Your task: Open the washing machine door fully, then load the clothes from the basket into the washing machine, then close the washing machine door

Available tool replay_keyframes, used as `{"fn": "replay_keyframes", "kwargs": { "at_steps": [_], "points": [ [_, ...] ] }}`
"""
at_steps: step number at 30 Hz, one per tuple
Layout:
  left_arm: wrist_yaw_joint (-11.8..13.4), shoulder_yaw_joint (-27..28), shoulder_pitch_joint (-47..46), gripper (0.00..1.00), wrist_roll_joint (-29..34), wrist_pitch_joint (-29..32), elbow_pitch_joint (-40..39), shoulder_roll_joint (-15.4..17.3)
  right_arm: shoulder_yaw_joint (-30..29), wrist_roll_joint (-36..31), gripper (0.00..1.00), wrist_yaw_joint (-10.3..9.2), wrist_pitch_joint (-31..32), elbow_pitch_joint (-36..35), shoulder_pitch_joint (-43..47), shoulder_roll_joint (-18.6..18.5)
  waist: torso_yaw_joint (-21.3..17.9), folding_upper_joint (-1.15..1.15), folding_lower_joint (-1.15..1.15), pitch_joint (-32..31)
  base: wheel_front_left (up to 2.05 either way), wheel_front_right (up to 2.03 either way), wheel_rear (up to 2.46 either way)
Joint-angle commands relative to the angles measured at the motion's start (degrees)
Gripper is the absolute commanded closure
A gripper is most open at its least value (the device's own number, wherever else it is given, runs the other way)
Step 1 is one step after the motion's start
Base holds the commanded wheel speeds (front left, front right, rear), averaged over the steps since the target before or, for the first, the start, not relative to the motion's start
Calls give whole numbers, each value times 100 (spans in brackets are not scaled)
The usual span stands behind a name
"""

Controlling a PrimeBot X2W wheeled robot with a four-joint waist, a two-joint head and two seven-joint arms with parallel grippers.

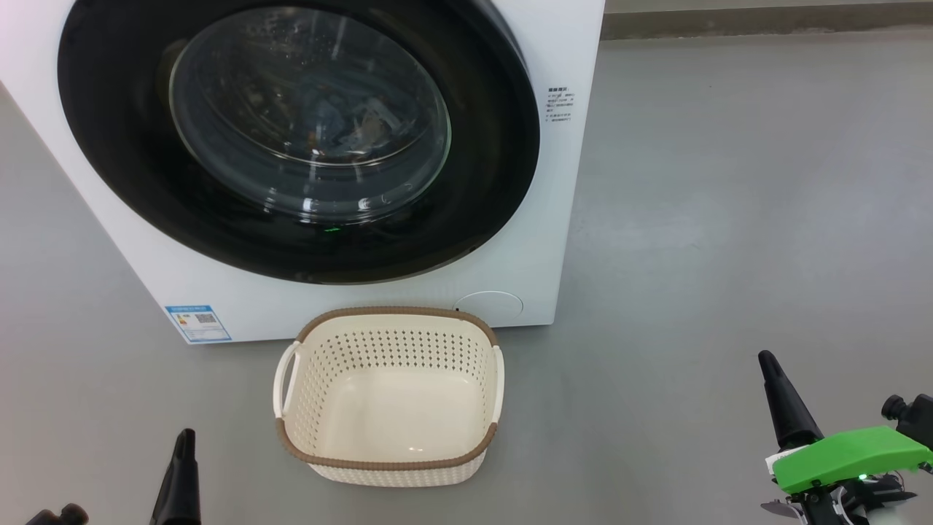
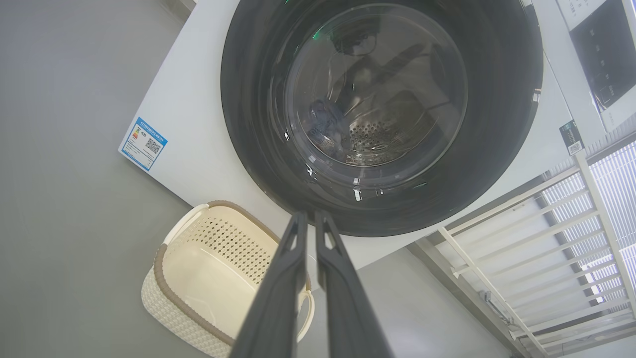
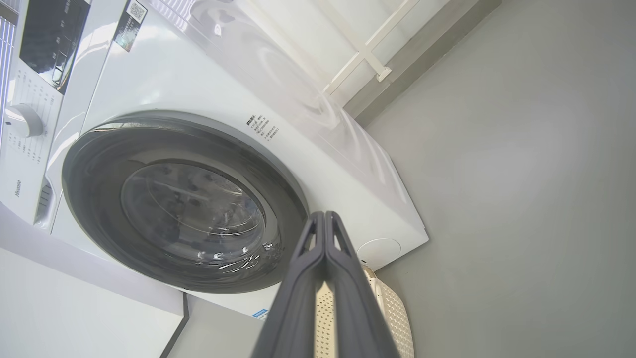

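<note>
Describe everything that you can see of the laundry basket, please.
The basket is a small, cream-white, rounded rectangular tub that looks like plastic. Its walls are pierced with rows of small holes, its bottom is plain, and a brown woven-looking band runs round the rim. A white handle sits on each side. It stands upright on the grey floor, just in front of the washing machine. It is empty. Whether its back rim touches the machine cannot be told.

A brand word [image 3: 17,189], seemingly Hisense, is running sideways on the washing machine [image 3: 164,74] above the washing machine door [image 3: 94,199]. Below the door a blue sticker [image 1: 198,323] is showing a QR code. Its print and the small text block [image 1: 560,106] beside the door are proving too small to read.
</note>
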Motion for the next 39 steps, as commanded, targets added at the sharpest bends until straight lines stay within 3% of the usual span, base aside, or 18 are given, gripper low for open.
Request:
{"fn": "replay_keyframes", "kwargs": {
  "at_steps": [1,39],
  "points": [
    [-7,156,-295,100,-138,47,-127,40,-35,146,100,1,36,-128,-213,-63,1,0,0,0,0,0,0],
    [-11,492,-467,100,-2021,671,-145,-273,-565,2007,100,0,654,-102,-275,329,29,0,0,-8,0,0,0]
  ]
}}
